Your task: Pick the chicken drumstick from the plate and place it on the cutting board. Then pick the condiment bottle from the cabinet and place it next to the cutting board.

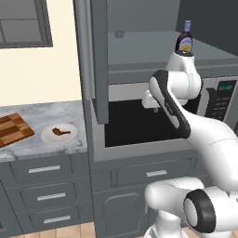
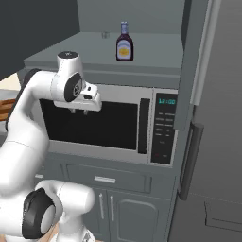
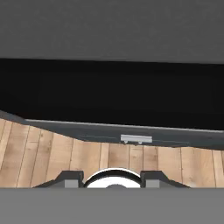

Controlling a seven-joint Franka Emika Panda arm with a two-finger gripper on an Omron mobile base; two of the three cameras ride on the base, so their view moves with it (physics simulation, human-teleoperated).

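The chicken drumstick (image 1: 60, 132) lies on the white plate (image 1: 49, 137) on the counter, far left of the arm. Left of the plate, the checkered cutting board (image 1: 11, 130) reaches the picture's edge. The condiment bottle (image 1: 184, 39) (image 2: 124, 42) stands upright on the grey shelf of the cabinet (image 2: 85, 54), whose door (image 1: 98, 60) is swung open. My gripper (image 1: 153, 109) (image 2: 79, 112) hangs in front of the microwave's dark window, below the shelf and left of the bottle. It points down, open, with nothing between its fingers.
A microwave (image 2: 156, 127) sits under the cabinet shelf, with grey drawers (image 1: 44, 169) and cupboard doors below. A tall grey fridge (image 2: 217, 118) stands at the right. The marble counter (image 1: 46, 114) ends at the open door. Wooden floor (image 3: 65, 153) lies beneath.
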